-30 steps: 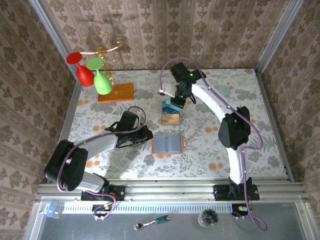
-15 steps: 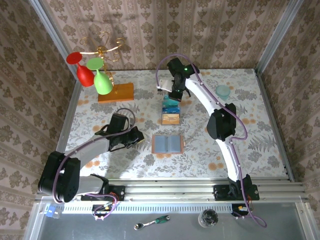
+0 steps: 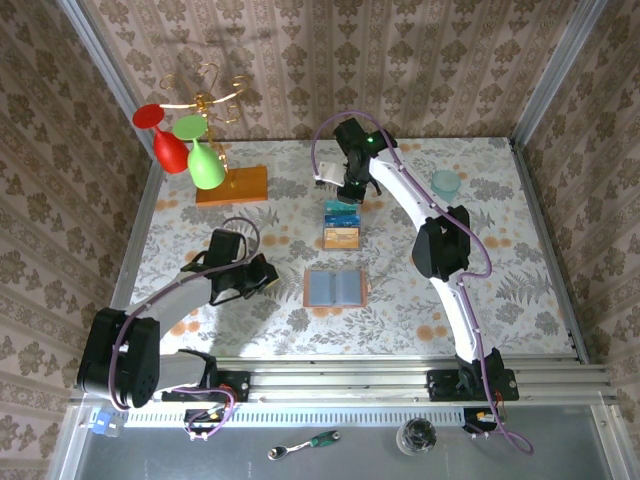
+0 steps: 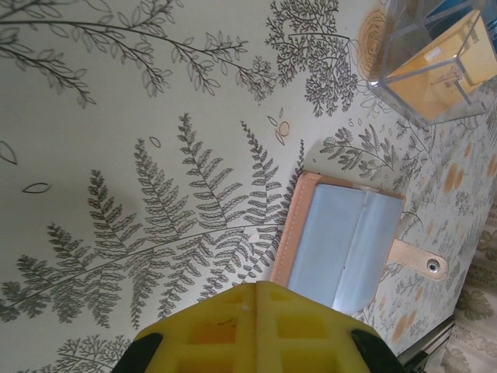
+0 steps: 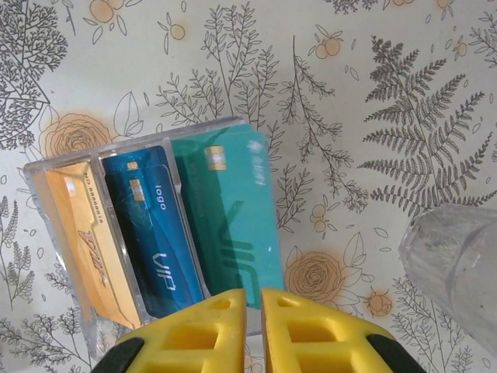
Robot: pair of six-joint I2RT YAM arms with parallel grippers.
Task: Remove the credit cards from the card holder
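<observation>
Credit cards [image 5: 151, 233] out of the card holder [image 3: 335, 288], slotted side by side in a clear plastic box [image 5: 132, 145]: orange-tan card [image 5: 78, 233], blue card [image 5: 155, 256], teal card [image 5: 233, 217]. Card holder lying open and flat on the floral table [image 3: 500, 290], grey-blue pockets up, near the box but apart from it, on the side toward the arm bases. Right gripper [image 5: 253, 307] poised over the teal card's end, fingers parted by a narrow slit, nothing seen between them; touching the card or not, impossible to tell. Left gripper [image 4: 256, 289] closed and empty, yellow fingertips pressed together, left of the card holder and apart from it.
</observation>
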